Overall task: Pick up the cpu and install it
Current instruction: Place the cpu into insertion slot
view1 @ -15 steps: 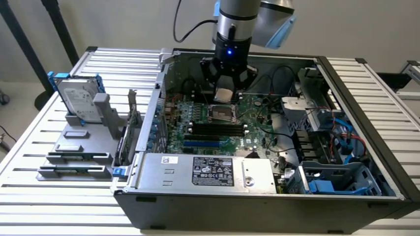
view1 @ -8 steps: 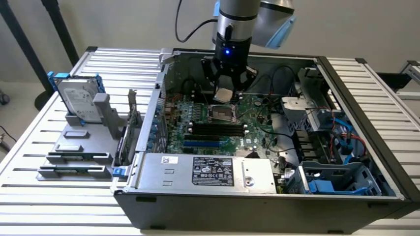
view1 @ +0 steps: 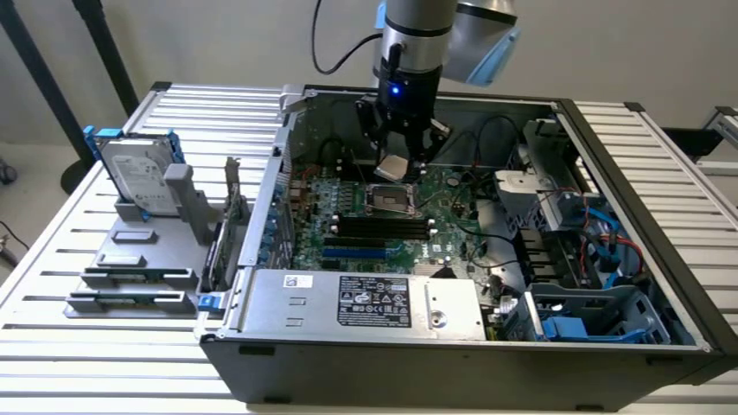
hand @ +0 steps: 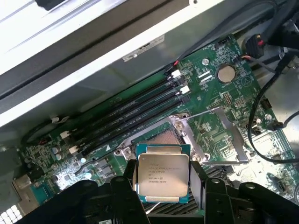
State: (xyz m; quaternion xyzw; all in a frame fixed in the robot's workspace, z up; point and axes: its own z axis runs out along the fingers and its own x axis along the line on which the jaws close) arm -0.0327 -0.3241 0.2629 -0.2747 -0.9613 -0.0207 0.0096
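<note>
The cpu (hand: 163, 173), a small flat square chip with a silvery printed top and a thin green rim, hangs in my gripper (hand: 162, 179), whose two black fingers (hand: 130, 179) press on its opposite sides. In the exterior view the cpu (view1: 392, 168) is tilted, held just above the open socket (view1: 391, 199) in the middle of the green motherboard (view1: 444, 194). In the wrist view the socket (hand: 161, 137) lies directly under the chip with its metal retention frame (hand: 219, 135) swung open.
The open computer case (view1: 623, 156) walls in the motherboard. Black memory slots (view1: 372, 226) run beside the socket. The power supply (view1: 358, 301) sits at the front, drive cages with blue cables (view1: 600, 233) on the exterior view's right. A hard drive (view1: 133, 177) and memory sticks (view1: 133, 277) rest on a stand outside the case.
</note>
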